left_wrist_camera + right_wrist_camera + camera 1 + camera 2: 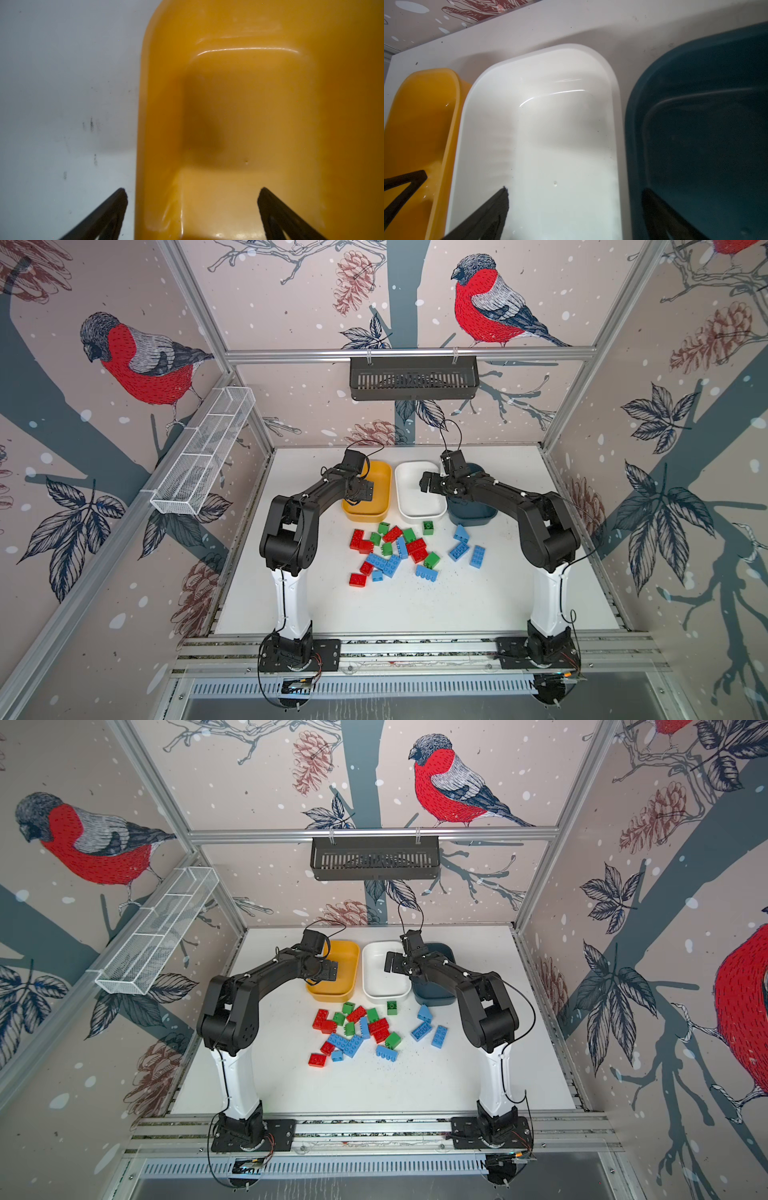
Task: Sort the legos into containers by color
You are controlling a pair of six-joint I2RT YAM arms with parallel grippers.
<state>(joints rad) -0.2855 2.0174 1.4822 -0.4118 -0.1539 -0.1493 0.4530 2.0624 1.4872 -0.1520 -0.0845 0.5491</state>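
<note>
Several red, green and light blue legos (395, 549) (359, 1029) lie in a loose pile mid-table, in both top views. Behind them three containers stand in a row: a yellow-orange tub (382, 481) (249, 104) (425, 124), a white tub (411, 499) (560, 135) and a dark teal tub (478, 515) (695, 135). What shows of their insides holds no legos. My left gripper (362, 492) (192, 191) hangs open over the yellow tub's left side, holding nothing. My right gripper (427, 484) (575, 190) is open above the white tub's right edge, holding nothing.
A black slotted basket (413, 379) hangs on the back rail. A long white wire-mesh basket (203, 452) is fixed to the left wall. Patterned walls close in three sides. Both arm bases sit on the aluminium rail (415, 649) at the front.
</note>
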